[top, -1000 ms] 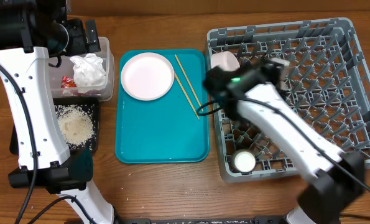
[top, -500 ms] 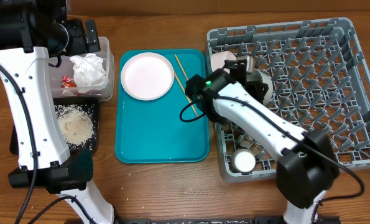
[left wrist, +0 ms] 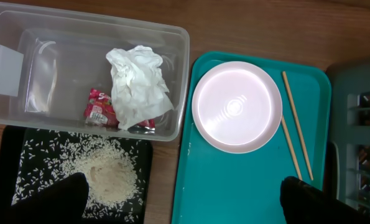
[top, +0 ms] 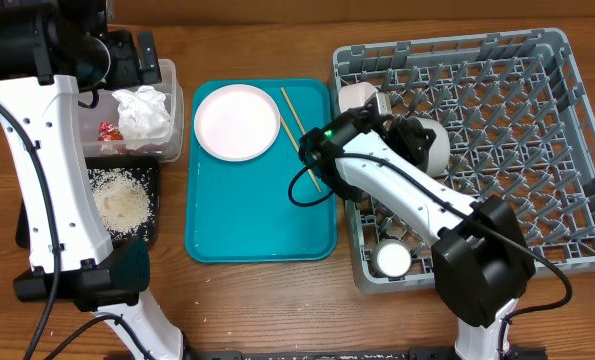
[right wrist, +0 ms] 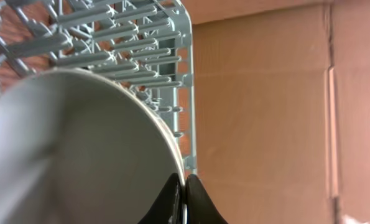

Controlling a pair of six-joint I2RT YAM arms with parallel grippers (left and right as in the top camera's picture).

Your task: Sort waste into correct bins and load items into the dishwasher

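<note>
Wooden table (top: 267, 300), bearing clear tub (left wrist: 48, 37), black tray (left wrist: 10, 155), teal tray (top: 257, 220), grey dish rack (top: 537, 150)

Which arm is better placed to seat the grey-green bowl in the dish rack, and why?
Right. The right claw pinches the grey-green bowl by its rim, over the dish rack. The left claw hangs open near the clear tub, beyond the teal tray.

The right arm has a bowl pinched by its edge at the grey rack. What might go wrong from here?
1. The right gripper grips only the thin rim of the grey-green bowl, so it may twist or slip out.
2. Pegs of the dish rack crowd around it; the bowl might snag.
3. That arm's cable hangs by the chopsticks and may drag them.
</note>
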